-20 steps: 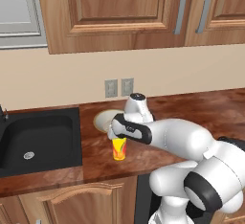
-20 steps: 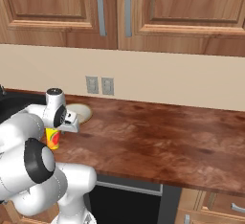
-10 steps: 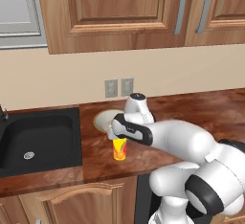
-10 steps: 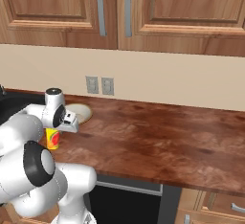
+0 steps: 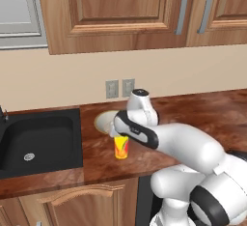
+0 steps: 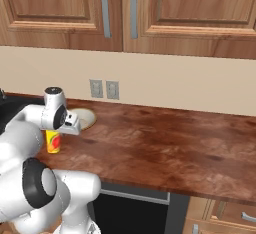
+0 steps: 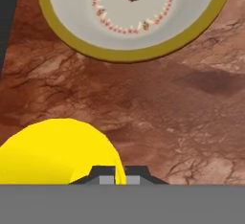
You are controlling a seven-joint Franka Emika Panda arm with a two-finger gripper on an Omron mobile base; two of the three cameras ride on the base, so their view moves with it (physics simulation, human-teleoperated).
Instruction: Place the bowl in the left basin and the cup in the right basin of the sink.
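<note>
The yellow cup with an orange-red mark is held upright a little above the brown counter, just right of the sink. My gripper points down onto it from above. In the hand view the gripper is shut, its two tips pinching the right wall of the cup at the rim. The bowl, cream inside with a tan rim, lies on the counter just behind the cup, apart from it; it also shows as the bowl and the bowl. One black basin with a silver drain is in view.
A slim black faucet stands at the left edge, behind the basin. Two wall outlets sit above the bowl, with wooden cabinets overhead. The brown counter stretches wide to the right.
The jaws have closed the last bit onto the cup's wall. Arm and cup have risen slightly; the bowl stays where it was.
</note>
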